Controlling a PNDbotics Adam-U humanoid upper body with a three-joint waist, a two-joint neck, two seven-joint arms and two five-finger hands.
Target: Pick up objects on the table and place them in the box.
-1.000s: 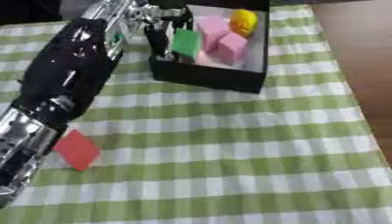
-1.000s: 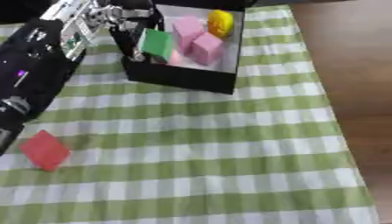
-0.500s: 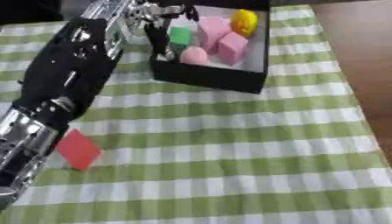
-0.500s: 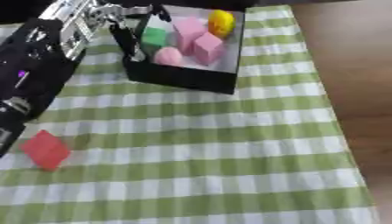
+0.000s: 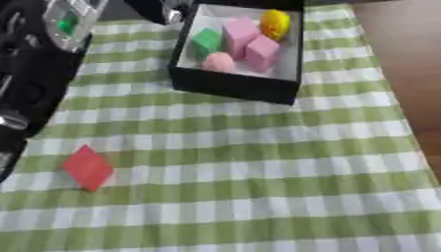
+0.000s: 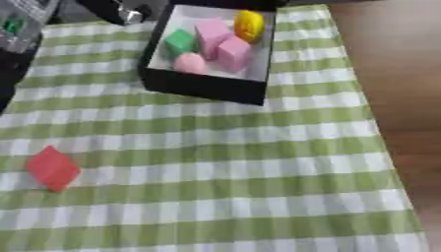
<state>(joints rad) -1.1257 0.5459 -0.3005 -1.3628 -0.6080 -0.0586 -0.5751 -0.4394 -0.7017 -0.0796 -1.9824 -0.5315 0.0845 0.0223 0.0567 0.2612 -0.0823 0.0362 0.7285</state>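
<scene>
Nearest me the red block (image 5: 87,167) waits on the bench (image 5: 258,197) at left, while far off the green block (image 5: 206,41) now lies in the box (image 5: 233,86), released by my left hand (image 5: 164,12), fingers unreadable.

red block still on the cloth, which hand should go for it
Left. The red block lies on the table's left side, just beside the left arm that comes down that edge. The right hand shows in neither view, and the box sits within that arm's side too.
</scene>
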